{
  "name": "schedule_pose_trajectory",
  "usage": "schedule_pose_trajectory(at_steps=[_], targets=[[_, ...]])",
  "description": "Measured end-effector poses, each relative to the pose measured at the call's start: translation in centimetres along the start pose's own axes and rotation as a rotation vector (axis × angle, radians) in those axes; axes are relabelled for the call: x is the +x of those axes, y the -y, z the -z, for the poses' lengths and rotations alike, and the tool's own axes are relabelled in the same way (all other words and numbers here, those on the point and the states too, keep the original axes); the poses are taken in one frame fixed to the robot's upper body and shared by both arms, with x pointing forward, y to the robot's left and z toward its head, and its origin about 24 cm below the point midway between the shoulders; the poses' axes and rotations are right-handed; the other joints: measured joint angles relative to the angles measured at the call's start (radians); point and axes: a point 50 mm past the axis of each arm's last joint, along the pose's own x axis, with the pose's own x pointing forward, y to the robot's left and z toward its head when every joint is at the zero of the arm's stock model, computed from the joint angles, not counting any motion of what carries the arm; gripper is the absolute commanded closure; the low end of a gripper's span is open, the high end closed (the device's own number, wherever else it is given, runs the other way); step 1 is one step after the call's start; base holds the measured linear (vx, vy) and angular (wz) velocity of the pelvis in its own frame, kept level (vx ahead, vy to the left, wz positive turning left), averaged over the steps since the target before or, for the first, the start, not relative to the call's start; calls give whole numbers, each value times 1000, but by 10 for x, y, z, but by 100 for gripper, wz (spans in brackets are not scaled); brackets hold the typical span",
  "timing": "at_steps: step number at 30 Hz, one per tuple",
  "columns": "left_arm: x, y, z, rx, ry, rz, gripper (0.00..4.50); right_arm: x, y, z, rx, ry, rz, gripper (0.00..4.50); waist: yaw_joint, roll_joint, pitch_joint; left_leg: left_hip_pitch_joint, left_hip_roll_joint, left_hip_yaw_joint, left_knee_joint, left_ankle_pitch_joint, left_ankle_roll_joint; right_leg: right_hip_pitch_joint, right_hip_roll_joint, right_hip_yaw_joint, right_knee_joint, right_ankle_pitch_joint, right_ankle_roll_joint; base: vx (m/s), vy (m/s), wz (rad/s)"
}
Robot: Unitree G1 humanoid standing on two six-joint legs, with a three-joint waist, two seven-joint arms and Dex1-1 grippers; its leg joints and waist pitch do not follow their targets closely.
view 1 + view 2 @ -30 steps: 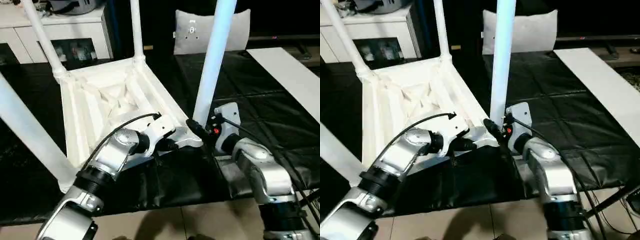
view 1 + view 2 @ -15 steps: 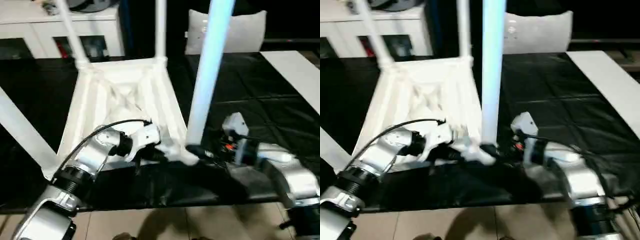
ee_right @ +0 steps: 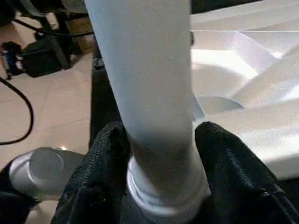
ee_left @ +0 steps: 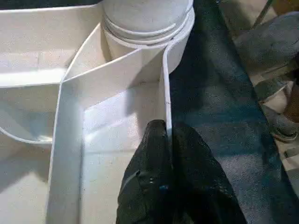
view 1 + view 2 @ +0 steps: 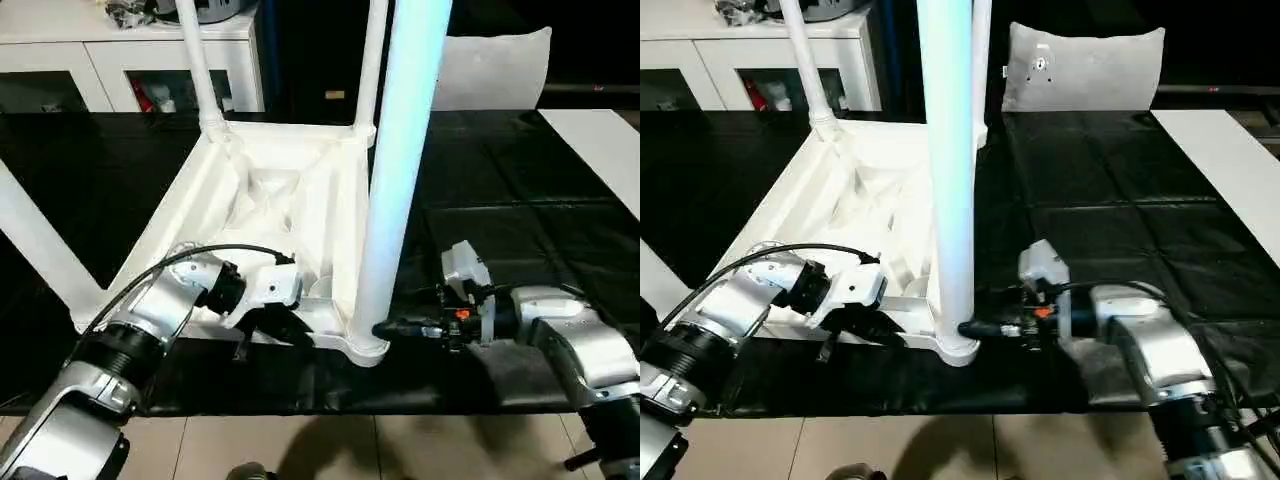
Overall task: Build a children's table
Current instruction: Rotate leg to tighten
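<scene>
The white children's table lies upside down on the black mat, its ribbed underside point(image 5: 290, 200) facing up and all its legs standing in the corner sockets. My left gripper point(image 4: 168, 135) is shut on the thin rim wall point(image 4: 165, 88) of the top, close to the near right corner socket. My right gripper point(image 3: 161, 133) reaches in from the right. One black finger point(image 3: 105, 163) sits on each side of the near right leg point(image 5: 395, 170), gripping just above its socket point(image 5: 362, 345).
A white cabinet with glass doors point(image 5: 120, 70) stands behind the mat at the left, and a grey cushion point(image 5: 495, 70) leans at the back. A flat white board point(image 5: 600, 150) lies at the right. The mat's front edge point(image 5: 300, 405) meets tiled floor, with cables point(image 3: 18, 116) down there.
The camera has shifted. The table's near right corner, with both grippers on it, now sits closer to the mat's front edge, and my right forearm lies flatter, reaching in from the right.
</scene>
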Motion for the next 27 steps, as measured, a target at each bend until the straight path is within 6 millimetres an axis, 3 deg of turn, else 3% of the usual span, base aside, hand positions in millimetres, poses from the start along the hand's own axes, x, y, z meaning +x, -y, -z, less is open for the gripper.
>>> schedule_pose_trajectory(at_steps=[4,13,16,23,27], targets=[[0,-1,0,3,-2,10,450,0,0,1,5,2,-18,260,-1,0,0,1,0,0,1,0,0,1,0,0,0,0,0,0,0,0],[-1,-1,2,1,-4,9,450,3,0,3,7,15,-12,263,-3,0,0,3,0,0,1,0,0,3,0,0,0,0,0,0,0,0],[-1,-1,3,0,-4,8,450,4,1,4,25,21,-10,193,-4,0,0,4,0,0,1,0,0,4,0,0,0,0,0,0,0,0],[1,-1,2,7,1,14,450,7,1,4,29,26,8,137,-2,0,0,4,0,0,1,0,0,4,0,0,0,0,0,0,0,0],[1,-1,2,7,1,14,450,8,2,3,23,21,10,137,-2,0,0,4,0,0,0,0,0,4,0,0,0,0,0,0,0,0]])
